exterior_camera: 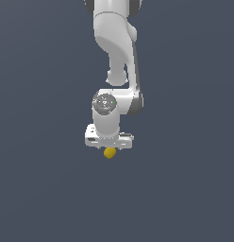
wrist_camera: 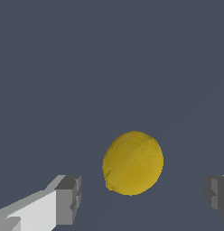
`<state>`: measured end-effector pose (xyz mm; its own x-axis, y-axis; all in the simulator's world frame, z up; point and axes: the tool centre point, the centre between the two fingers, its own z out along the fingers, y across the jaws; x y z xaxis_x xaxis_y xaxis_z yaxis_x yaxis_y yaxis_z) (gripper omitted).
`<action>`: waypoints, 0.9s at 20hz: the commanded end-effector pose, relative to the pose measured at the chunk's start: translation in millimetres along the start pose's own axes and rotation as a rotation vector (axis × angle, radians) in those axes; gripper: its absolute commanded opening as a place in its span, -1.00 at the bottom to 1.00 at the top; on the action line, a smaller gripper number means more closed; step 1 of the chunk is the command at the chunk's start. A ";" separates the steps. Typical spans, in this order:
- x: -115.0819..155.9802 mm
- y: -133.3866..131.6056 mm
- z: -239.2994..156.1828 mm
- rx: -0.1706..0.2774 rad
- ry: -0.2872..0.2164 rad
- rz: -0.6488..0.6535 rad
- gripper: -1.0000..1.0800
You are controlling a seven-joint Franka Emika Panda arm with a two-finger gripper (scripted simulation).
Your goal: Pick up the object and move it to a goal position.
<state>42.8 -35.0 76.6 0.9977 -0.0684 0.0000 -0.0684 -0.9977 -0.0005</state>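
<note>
A plain dark grey-blue surface (exterior_camera: 185,189) carries 1 thing, the small yellow object (exterior_camera: 109,152) lying on it.

Simulated scene: flat featureless dark blue-grey ground (exterior_camera: 43,189), rendered white arm (exterior_camera: 114,42).

small smooth roundish lump (wrist_camera: 133,162): plain yellow, faintly mottled | glossy arm gripper (wrist_camera: 141,198): white body, grey finger pads (wrist_camera: 68,199) | flat background surface (exterior_camera: 38,189): uniform dark slate blue-grey, no pattern
</note>
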 end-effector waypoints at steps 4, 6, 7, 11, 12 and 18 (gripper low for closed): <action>-0.7 0.2 20.1 0.000 -0.001 0.000 0.92; -0.9 0.2 31.6 0.000 -0.001 0.000 0.92; -1.0 0.2 36.4 0.000 -0.001 0.000 0.92; -0.5 0.3 47.4 0.000 0.000 0.000 0.92; -0.1 0.3 48.2 0.000 0.000 0.000 0.92; 0.4 0.3 48.4 0.000 0.000 0.000 -1.00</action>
<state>43.0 -35.3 28.4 0.9976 -0.0688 -0.0005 -0.0688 -0.9976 0.0000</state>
